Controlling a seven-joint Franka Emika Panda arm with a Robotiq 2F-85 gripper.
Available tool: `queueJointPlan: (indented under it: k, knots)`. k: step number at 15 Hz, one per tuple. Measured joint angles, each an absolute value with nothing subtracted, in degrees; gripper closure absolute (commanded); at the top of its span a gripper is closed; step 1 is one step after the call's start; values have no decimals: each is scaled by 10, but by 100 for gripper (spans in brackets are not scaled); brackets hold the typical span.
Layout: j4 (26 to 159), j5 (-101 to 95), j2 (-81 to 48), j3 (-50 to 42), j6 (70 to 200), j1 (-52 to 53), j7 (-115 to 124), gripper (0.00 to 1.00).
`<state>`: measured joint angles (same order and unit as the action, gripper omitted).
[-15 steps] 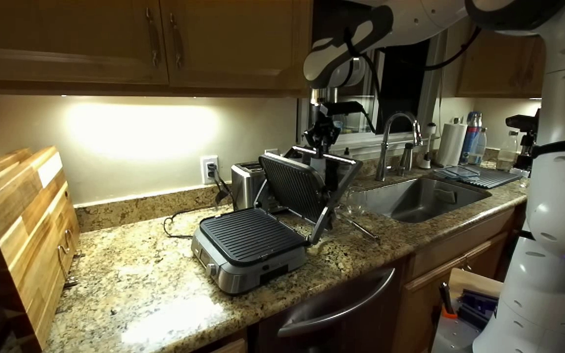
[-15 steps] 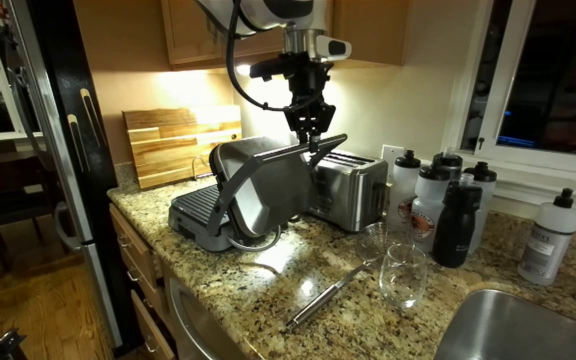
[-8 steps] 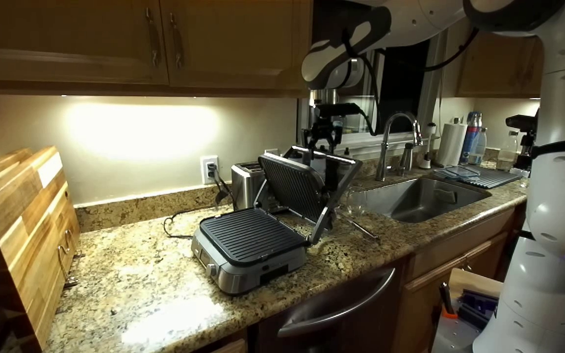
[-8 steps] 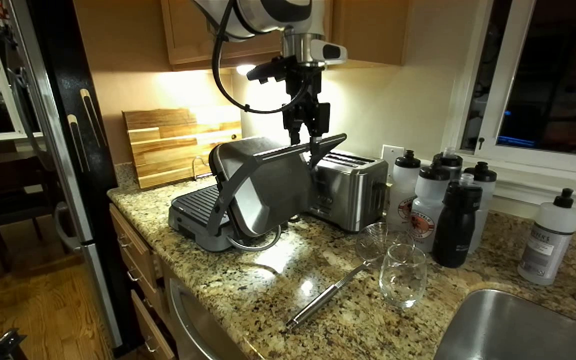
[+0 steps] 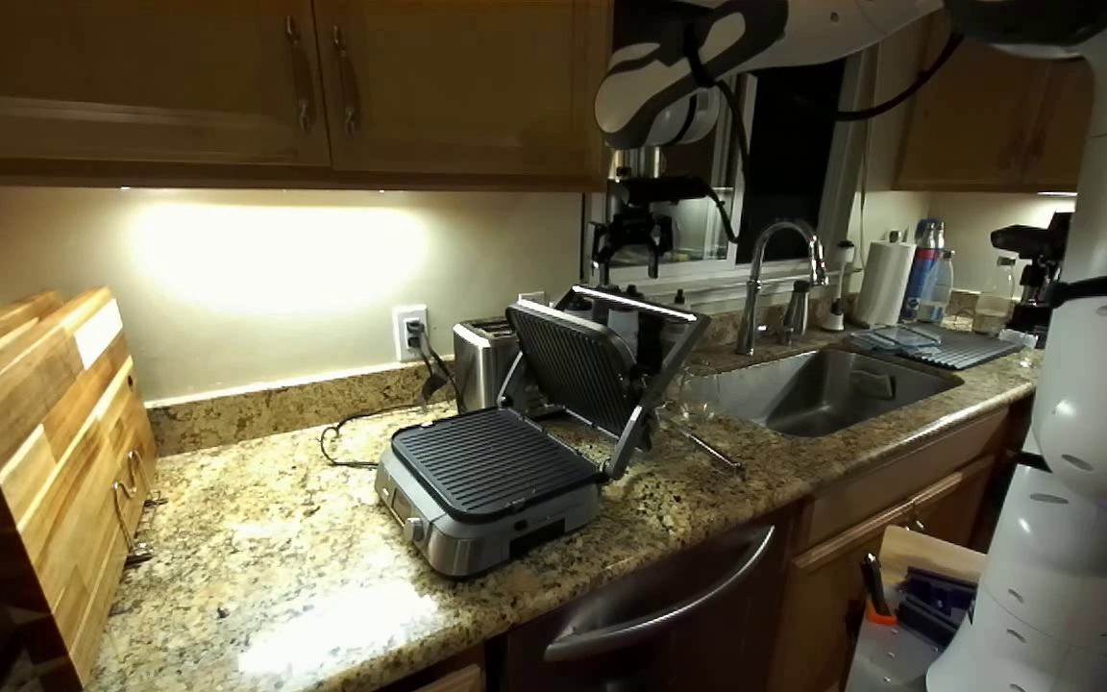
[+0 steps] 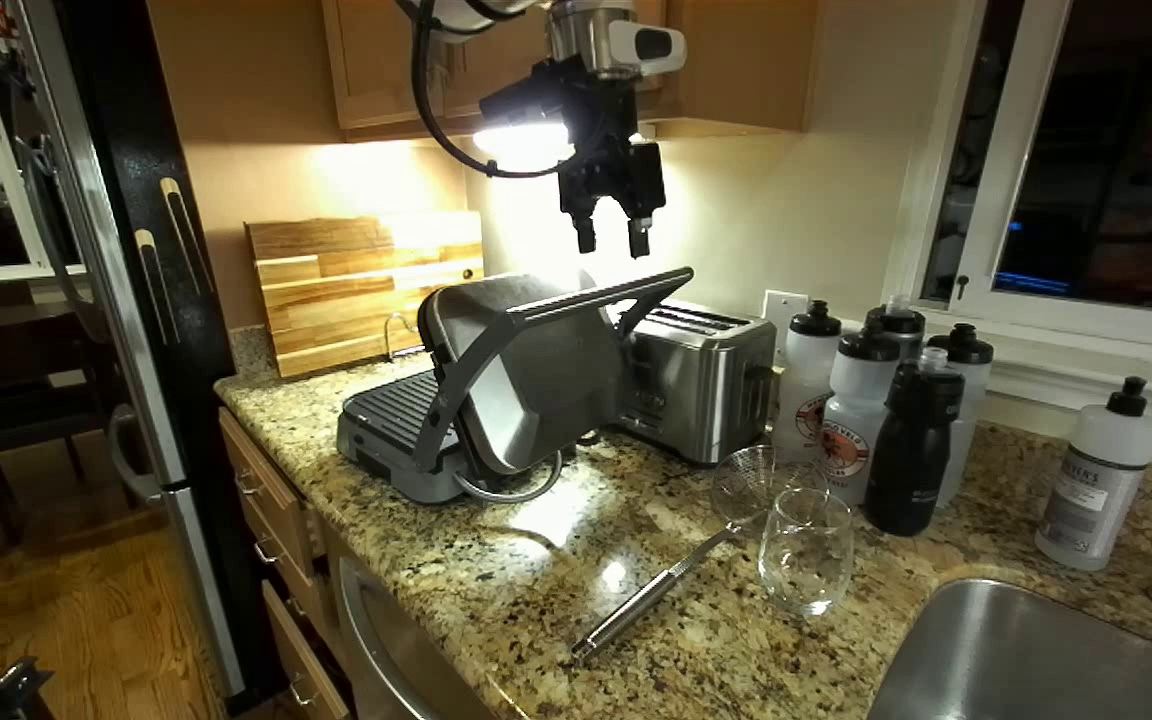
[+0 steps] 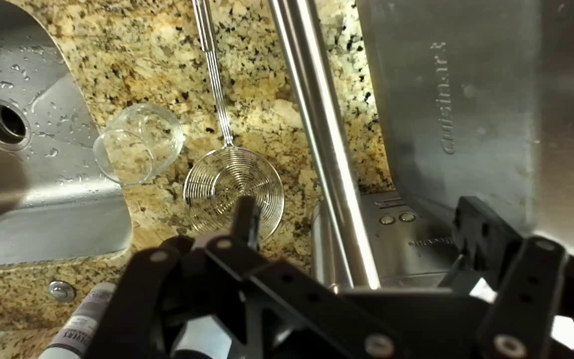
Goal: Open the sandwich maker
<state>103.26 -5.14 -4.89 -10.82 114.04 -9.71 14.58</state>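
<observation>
The silver-grey sandwich maker (image 5: 491, 466) stands on the counter with its lid (image 6: 536, 375) tilted up and back. Both dark ribbed plates show in an exterior view. Its bar handle (image 6: 596, 298) is at the top of the raised lid, and nothing touches it. Above that handle hangs my gripper (image 6: 613, 243), pointing down, jaws spread wide with nothing between them; a gap to the bar shows in both exterior views. From the wrist view, the handle bar (image 7: 324, 134) runs below, between the two spread fingers (image 7: 481, 229), with the lid's outer face to the right.
A steel toaster (image 6: 701, 385) stands close behind the raised lid. Several bottles (image 6: 866, 400), a wire skimmer (image 6: 636, 605) and a clear glass (image 6: 806, 550) are nearby, then the sink (image 5: 832, 384). Wooden boards (image 5: 63, 461) lean opposite. Cabinets (image 5: 457, 86) hang overhead.
My gripper was shut at the handle bar; its jaws have spread apart and it has risen clear above the bar. The lid has stayed tilted back in the same pose.
</observation>
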Motion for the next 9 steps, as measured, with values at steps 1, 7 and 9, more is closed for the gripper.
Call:
queueJointPlan:
  k: [1, 7, 9]
  knots:
    - [1034, -53, -38, -105, 1139, -96, 143, 0]
    - [1054, -56, 28, -83, 1138, -92, 132, 0]
    - [1059, -56, 35, -81, 1138, -91, 132, 0]
